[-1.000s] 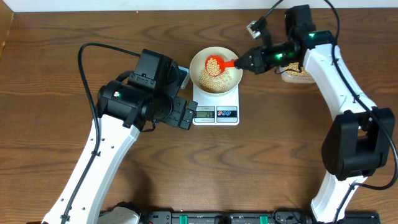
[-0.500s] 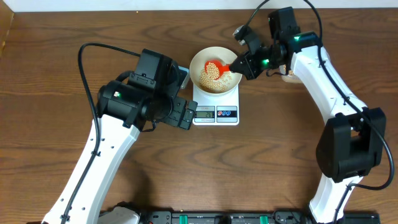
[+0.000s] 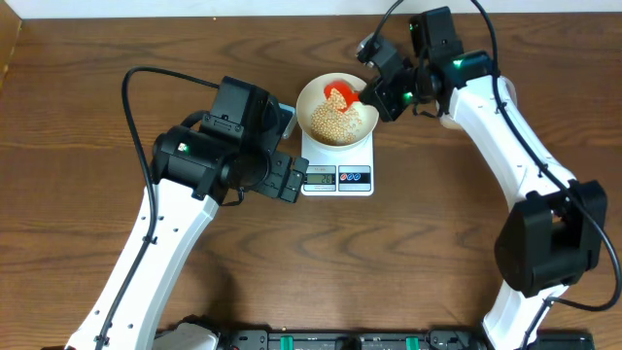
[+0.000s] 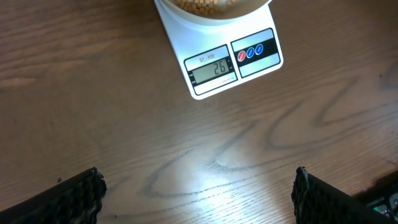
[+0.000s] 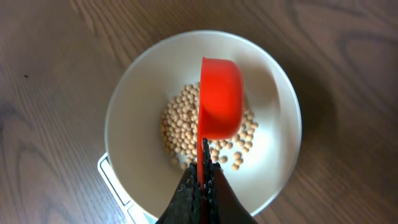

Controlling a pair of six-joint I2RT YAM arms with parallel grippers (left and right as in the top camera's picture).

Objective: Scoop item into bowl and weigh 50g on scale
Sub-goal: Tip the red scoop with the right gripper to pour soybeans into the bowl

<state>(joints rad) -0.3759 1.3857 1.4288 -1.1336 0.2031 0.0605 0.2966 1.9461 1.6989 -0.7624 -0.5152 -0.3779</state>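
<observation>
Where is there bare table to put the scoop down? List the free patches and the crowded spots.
Free: the broad wood in front of the scale, between the two arms; also the back-left table behind the left arm. Crowded: around the bowl, where the right gripper holds the red scoop, and beside the scale where the left arm sits.

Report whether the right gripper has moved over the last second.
Yes. The right gripper, shut on the red scoop, has turned, almost in place, tipping the scoop over the bowl on the scale.

Brown wooden table (image 3: 408,253), red plastic scoop (image 5: 220,99)
</observation>
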